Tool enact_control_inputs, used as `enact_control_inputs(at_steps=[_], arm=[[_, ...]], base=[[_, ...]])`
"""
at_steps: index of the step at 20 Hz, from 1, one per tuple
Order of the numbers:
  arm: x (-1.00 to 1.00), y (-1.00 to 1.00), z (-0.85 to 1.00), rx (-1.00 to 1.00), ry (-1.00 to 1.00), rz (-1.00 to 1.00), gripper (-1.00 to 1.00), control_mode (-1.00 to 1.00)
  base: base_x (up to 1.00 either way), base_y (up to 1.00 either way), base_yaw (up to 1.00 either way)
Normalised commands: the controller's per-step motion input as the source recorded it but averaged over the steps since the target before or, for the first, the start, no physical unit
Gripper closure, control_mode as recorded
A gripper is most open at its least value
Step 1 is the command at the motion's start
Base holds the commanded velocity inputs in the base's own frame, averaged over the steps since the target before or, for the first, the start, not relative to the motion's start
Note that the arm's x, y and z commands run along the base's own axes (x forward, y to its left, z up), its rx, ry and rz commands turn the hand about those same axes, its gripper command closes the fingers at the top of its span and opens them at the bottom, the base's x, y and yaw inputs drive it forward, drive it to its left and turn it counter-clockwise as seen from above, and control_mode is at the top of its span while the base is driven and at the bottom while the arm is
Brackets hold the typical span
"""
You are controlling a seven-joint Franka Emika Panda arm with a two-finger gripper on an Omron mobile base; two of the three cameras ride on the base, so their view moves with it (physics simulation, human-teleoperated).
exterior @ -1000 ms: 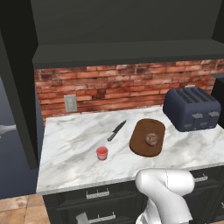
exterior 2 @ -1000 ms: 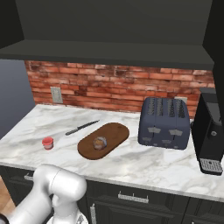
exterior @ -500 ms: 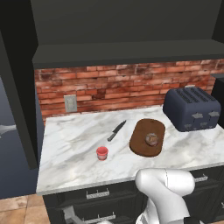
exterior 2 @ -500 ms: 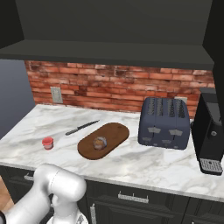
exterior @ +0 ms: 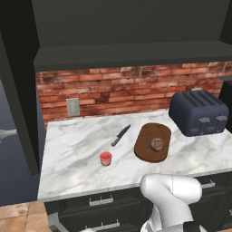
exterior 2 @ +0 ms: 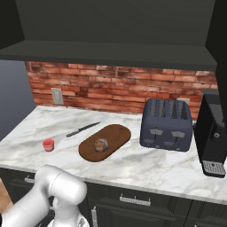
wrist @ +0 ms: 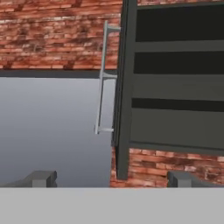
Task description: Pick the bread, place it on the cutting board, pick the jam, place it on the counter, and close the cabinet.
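Note:
The bread, a small mottled-brown roll, rests on the dark oval cutting board. Left of the board, the red jam stands upright on the marble counter. The dark cabinet hangs above, its left door swung out. In the hand view that door shows edge-on with its silver handle, and open shelves lie to its right. My gripper is open, fingertips wide apart and empty, facing the door's edge.
A black knife lies behind the jam. A dark blue toaster sits right of the board, and a black coffee machine stands at the far right. Red brick wall backs the counter.

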Motion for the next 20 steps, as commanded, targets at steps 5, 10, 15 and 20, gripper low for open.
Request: enact_control_inputs(at_steps=[5, 10, 15, 20], arm=[[0.0, 0.11, 0.0, 0.0, 0.0, -0.08, -1.0, -1.0], [0.0, 0.13, 0.0, 0.0, 0.0, -0.08, -1.0, -1.0], [0.03, 0.12, 0.0, 0.0, 0.0, -0.08, -1.0, -1.0], [0.17, 0.09, 0.0, 0.0, 0.0, -0.07, -1.0, -1.0]], base=[[0.0, 0.0, 0.0], [0.0, 0.0, 0.0], [0.0, 0.0, 0.0], [0.0, 0.0, 0.0]])
